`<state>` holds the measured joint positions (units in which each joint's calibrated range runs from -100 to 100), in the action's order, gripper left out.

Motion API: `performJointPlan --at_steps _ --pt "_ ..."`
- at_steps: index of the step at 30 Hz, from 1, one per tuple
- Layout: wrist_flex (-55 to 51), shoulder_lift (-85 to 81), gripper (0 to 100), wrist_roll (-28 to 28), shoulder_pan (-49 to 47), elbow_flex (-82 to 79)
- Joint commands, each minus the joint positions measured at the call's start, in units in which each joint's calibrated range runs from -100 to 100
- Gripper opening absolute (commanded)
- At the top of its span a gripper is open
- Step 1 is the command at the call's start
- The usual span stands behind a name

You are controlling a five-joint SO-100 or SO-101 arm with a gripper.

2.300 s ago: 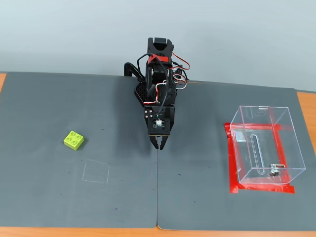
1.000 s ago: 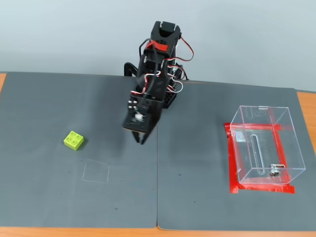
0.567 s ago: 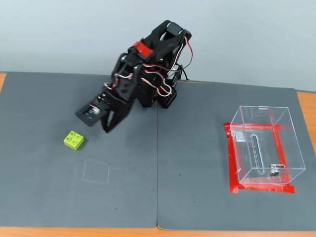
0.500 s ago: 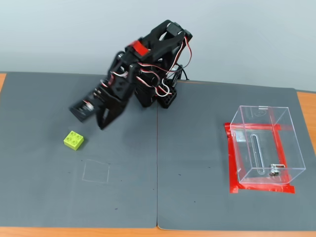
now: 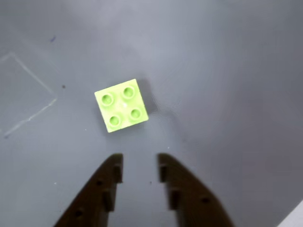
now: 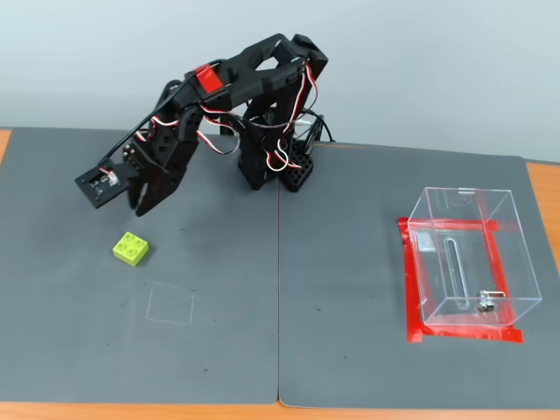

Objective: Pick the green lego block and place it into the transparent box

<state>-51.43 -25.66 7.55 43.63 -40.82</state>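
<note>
The green lego block (image 5: 121,105) (image 6: 130,248) lies flat on the dark grey mat, studs up, at the left in the fixed view. My gripper (image 5: 138,166) (image 6: 144,208) hovers above and just behind it, open and empty; in the wrist view the block sits beyond the two dark fingertips, a little left of the gap. The transparent box (image 6: 466,258) stands far to the right on a red tape outline (image 6: 411,293), with a slot and small metal latch on its front wall. The box is out of the wrist view.
A faint chalk square (image 6: 171,305) (image 5: 26,92) is drawn on the mat near the block. The arm's base (image 6: 276,166) stands at the back centre. A seam (image 6: 279,289) joins two mat halves. Orange table edge (image 6: 544,188) shows at right.
</note>
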Motion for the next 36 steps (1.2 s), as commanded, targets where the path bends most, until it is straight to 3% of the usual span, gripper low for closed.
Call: performJointPlan --at_steps 1,14,25,36 --pt "0.65 3.15 19 3.89 0.13 5.31" --pt "8.29 9.68 43 9.15 -0.47 7.85" --pt "16.01 14.51 44 8.68 -3.16 7.57" --pt "15.41 16.37 44 8.63 -6.81 7.03"
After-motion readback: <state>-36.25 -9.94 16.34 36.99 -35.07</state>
